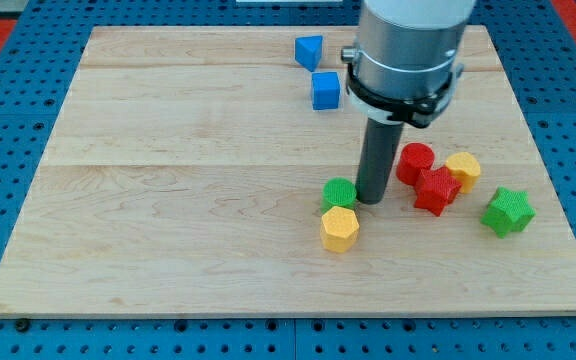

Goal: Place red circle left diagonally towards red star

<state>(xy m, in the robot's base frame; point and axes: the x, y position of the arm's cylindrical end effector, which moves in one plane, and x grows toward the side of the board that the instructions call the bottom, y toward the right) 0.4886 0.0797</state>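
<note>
A: Where is the red circle [415, 161] sitting?

B: It is sitting on the wooden surface [168, 180], right of centre in the view. It is touching the red star [436, 190], which is lying just below it and slightly to the view's right.

A: What is bordering those two?

B: A yellow block [463, 170] of heart shape is resting against the star's upper right side and is sitting just beside the circle. A green star [508, 210] is standing apart, further toward the view's right.

A: Where is my tip [372, 200] standing?

B: It is standing on the surface just to the view's left of the red circle, between that circle and a green circle [339, 192]. It is appearing close to the green circle; contact cannot be confirmed.

A: State of the hand?

B: No hand is fitted; the arm is ending in a plain dark rod, gripping nothing.

A: Remaining items?

B: A yellow hexagon [339, 229] is touching the green circle from below. A blue cube [326, 90] and a blue wedge-like block [308, 50] are sitting near the view's top, well apart from the red pair.
</note>
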